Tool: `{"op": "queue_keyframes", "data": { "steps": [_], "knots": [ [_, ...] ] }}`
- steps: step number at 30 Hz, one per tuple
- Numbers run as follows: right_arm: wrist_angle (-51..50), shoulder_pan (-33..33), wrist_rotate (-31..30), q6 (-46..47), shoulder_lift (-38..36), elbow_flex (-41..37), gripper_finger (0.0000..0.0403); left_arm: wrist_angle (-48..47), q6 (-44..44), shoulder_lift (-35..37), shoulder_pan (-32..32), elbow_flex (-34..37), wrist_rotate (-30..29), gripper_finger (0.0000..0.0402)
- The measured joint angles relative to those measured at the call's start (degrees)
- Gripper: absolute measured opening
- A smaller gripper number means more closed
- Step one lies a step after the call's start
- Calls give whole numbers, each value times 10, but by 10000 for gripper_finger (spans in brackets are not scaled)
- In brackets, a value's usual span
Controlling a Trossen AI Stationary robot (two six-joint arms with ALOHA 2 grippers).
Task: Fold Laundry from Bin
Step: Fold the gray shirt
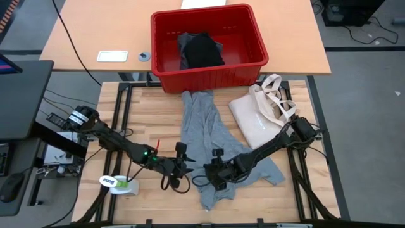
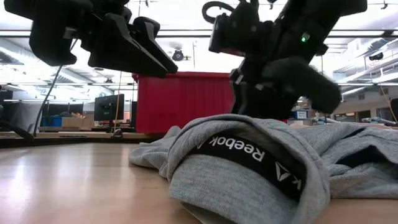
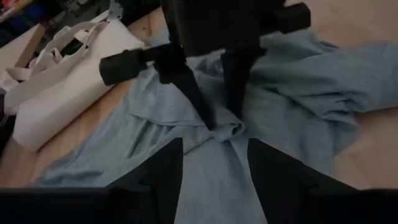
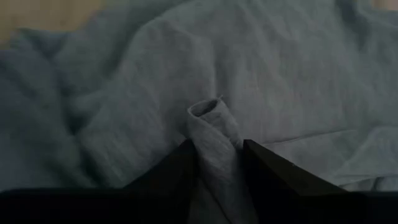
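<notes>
Reebok band on grey T-shirt

Cream tote bag (loop handles)

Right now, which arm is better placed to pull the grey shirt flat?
Right. The right hand already pinches a fold of the grey T-shirt; the left hand hovers open beside it, holding nothing.

The light grey T-shirt is lying rumpled and stretched lengthwise on the wooden table, its far end reaching the foot of the bin; the red tub is standing upright beyond it, holding a black garment heaped inside.
</notes>
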State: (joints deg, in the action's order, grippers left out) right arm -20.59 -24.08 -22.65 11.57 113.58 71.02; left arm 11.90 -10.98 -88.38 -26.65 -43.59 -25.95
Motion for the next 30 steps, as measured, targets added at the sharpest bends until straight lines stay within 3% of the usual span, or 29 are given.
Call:
{"op": "queue_keyframes", "data": {
  "steps": [5,7,13,20,25,30],
  "knots": [
    [-3,-3,-32,10,-9,0,34,-6,-6,0,4,0,0,187],
    [-7,-4,-32,30,-23,1,15,-6,-10,0,5,0,0,187],
    [-59,-20,-92,152,-82,36,34,-6,-7,0,19,0,0,187],
    [-285,-48,-140,402,-117,100,9,-19,27,0,42,0,0,187],
    [-467,-55,-79,552,-117,130,22,-22,34,0,44,0,0,187],
    [-562,-55,-14,592,-115,129,32,-22,42,0,44,0,0,187]
  ]
}}
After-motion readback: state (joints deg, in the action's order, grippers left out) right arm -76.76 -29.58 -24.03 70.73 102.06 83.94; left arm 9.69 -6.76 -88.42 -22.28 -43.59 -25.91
